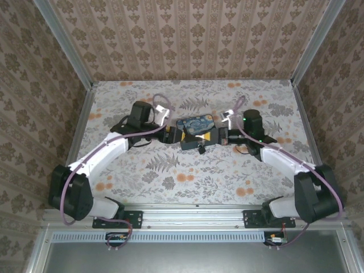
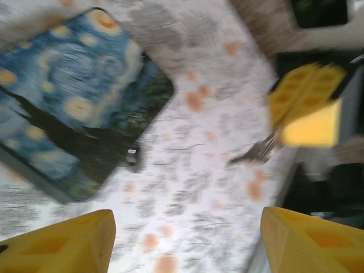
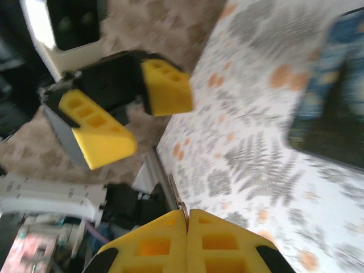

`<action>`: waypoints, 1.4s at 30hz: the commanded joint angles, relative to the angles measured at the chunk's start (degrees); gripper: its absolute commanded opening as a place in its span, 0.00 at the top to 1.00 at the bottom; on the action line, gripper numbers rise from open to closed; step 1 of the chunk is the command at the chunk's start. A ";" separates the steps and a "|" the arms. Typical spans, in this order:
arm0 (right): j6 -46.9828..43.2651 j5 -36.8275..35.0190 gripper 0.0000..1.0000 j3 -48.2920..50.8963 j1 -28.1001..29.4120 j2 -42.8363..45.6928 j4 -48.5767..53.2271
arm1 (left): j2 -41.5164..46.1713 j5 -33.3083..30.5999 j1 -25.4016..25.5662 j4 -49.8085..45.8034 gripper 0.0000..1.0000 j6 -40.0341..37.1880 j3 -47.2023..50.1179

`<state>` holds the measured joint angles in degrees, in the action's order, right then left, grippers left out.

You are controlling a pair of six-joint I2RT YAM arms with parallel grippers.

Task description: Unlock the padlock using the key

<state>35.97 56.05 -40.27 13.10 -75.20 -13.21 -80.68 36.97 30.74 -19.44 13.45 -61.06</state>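
The dark-blue swirl-painted box (image 1: 196, 131) lies mid-table, and the tiny dark padlock (image 1: 201, 148) hangs at its near edge. In the left wrist view the box (image 2: 74, 108) is at the upper left with the padlock (image 2: 132, 156) at its rim. My left gripper (image 2: 185, 244) is open, its fingers over the box's left edge. My right gripper (image 3: 187, 219) is shut on the key (image 3: 177, 198), whose thin blade sticks out ahead. From the left wrist the key (image 2: 259, 152) points toward the padlock but stays apart from it. The right gripper's fingers are over the right part of the box.
The floral table (image 1: 170, 170) is walled on three sides by patterned panels (image 1: 187, 40). A metal rail (image 1: 193, 213) with both arm bases runs along the near edge. Open table lies in front of the box.
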 commanded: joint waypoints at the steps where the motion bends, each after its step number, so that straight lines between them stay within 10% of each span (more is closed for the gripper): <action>1: -5.26 -4.60 1.00 0.70 -6.37 8.05 15.13 | -7.54 -21.52 5.62 -17.55 0.29 -7.87 -9.63; 10: -3.91 -19.08 1.00 1.64 -15.91 19.68 29.08 | -20.31 -37.54 22.70 -22.42 0.26 21.86 -16.61; 19: 2.55 -30.84 1.00 6.67 -16.44 24.35 24.73 | -30.39 -47.05 28.30 -15.19 0.25 45.68 -18.97; 42: 1.65 -26.04 0.98 7.74 -16.43 19.64 18.88 | -43.48 -56.02 28.30 -16.46 0.48 56.51 -30.55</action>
<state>37.56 27.88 -33.26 -3.14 -55.53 7.44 -122.67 -16.84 59.22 -34.13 68.14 -89.71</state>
